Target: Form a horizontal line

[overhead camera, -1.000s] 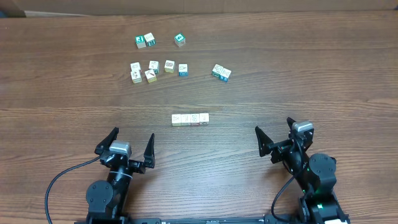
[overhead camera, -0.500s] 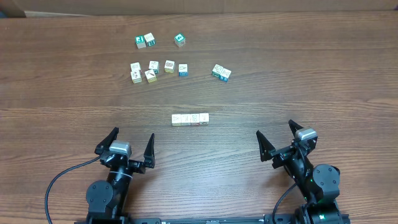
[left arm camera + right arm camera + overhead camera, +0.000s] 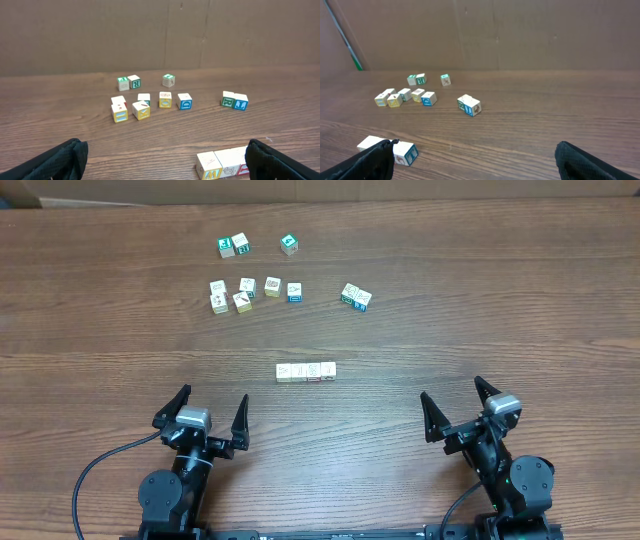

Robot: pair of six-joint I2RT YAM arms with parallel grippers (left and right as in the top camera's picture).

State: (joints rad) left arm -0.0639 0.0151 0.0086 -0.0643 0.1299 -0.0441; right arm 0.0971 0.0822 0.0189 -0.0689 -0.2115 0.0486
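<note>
- Overhead: the right gripper (image 3: 451, 388) has pulled back toward the near edge over the last second. Its fingers are spread wide with nothing in them. The left gripper (image 3: 214, 393) hasn't moved, and it's wide and empty too. The row of four small pale wooden cubes (image 3: 306, 371) sits mid-way across the dark brown wooden table (image 3: 500, 300), cubes touching side to side, same spot as before. The loose green- and blue-faced cubes (image 3: 272, 286) further back are untouched.
- Left wrist: both black fingers (image 3: 55, 162) are at the frame corners with nothing between them. The row's end (image 3: 222, 165) peeks in at the lower right.
- Right wrist: black fingers (image 3: 600, 162) are wide apart and the row (image 3: 402, 150) is off at the lower left, well clear.
- My read: the line looks done and the right arm is just parking.
</note>
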